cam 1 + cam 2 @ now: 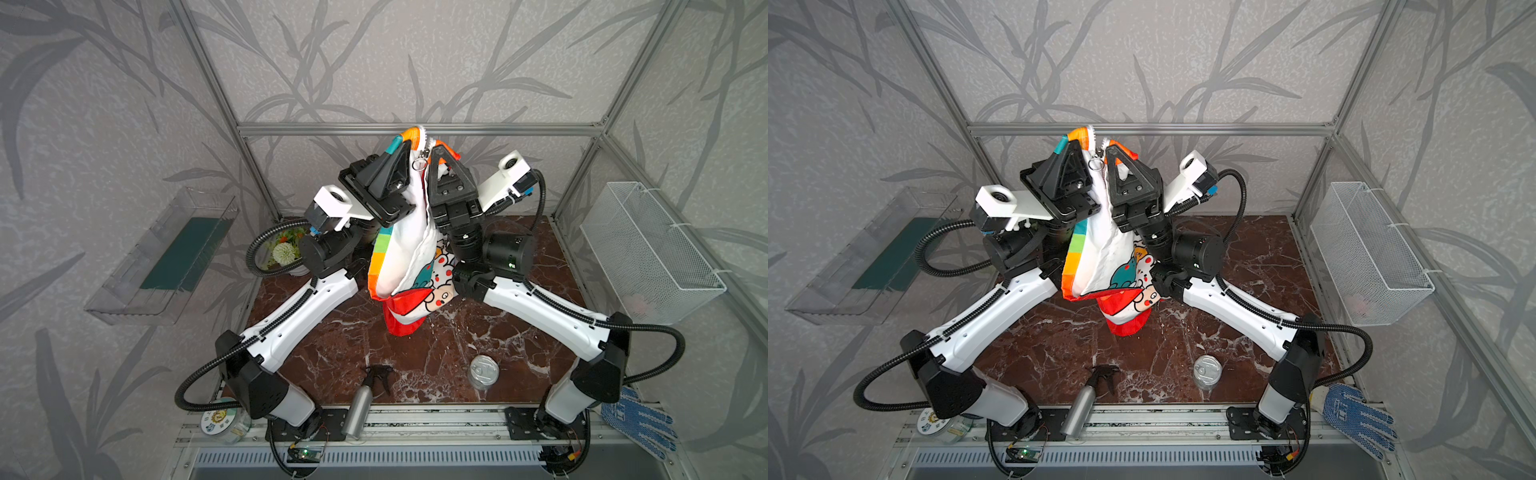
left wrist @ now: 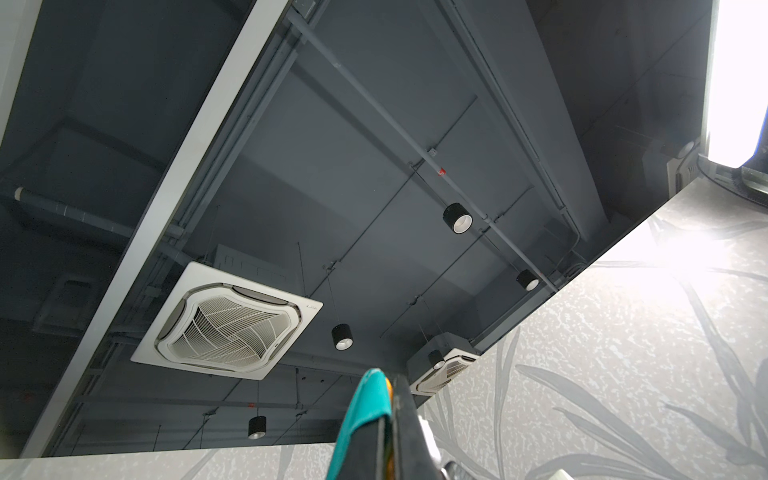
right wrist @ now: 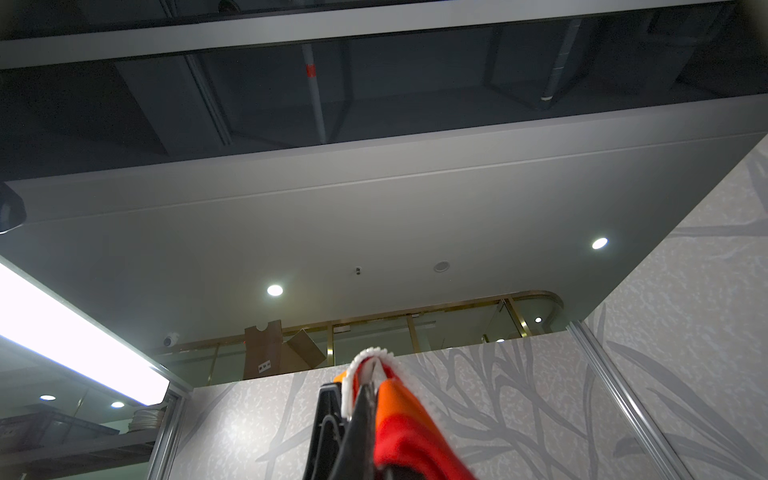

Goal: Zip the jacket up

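The left gripper [image 1: 402, 146] and right gripper [image 1: 437, 150] point upward side by side, high above the table [image 1: 415, 357], each clamped shut on the jacket [image 1: 405, 249] — the left on a rainbow-striped front edge, the right on the orange-red edge, where the white zipper teeth [image 3: 368, 357] loop over its tip in the right wrist view. The metal ring pull [image 1: 418, 164] dangles between them, and the jacket hangs down with its white lining showing — whether its red end touches the marble tabletop cannot be told. A tin can [image 1: 484, 370] and a spray bottle [image 1: 361, 409] sit well apart, nearer the front.
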Robot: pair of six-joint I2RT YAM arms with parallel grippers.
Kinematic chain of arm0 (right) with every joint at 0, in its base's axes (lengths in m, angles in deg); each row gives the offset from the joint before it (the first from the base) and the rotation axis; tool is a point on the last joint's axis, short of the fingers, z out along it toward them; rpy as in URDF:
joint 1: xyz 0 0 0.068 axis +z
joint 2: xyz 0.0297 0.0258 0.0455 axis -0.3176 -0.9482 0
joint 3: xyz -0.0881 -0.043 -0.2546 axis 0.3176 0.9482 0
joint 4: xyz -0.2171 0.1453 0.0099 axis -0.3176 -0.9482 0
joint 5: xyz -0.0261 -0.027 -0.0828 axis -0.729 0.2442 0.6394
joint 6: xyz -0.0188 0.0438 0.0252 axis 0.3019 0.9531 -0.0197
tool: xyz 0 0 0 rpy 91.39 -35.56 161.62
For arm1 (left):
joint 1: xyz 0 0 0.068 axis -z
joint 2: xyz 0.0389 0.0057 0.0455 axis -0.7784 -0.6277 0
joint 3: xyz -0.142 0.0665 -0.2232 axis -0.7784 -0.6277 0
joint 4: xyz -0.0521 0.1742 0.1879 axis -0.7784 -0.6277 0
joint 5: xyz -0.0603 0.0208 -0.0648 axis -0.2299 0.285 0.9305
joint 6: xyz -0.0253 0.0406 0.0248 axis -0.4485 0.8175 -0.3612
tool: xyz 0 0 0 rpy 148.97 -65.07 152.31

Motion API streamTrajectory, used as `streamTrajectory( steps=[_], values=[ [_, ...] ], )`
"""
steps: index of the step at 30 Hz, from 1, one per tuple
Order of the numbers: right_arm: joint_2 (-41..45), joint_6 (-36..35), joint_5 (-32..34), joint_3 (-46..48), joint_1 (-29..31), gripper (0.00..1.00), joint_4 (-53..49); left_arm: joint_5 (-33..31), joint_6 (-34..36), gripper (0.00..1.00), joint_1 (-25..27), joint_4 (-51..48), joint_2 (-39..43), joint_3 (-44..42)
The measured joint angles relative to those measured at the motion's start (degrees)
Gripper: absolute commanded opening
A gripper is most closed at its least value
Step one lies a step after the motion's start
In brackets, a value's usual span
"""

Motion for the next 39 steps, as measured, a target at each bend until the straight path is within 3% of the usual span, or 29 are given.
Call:
streamTrajectory(
  steps=[39],
  values=[
    [0.9, 0.8, 0.0, 0.7, 0.0, 0.00, 0.5, -1.0, 1.2, 0.00, 0.2, 0.0, -0.5, 0.2]
  ],
)
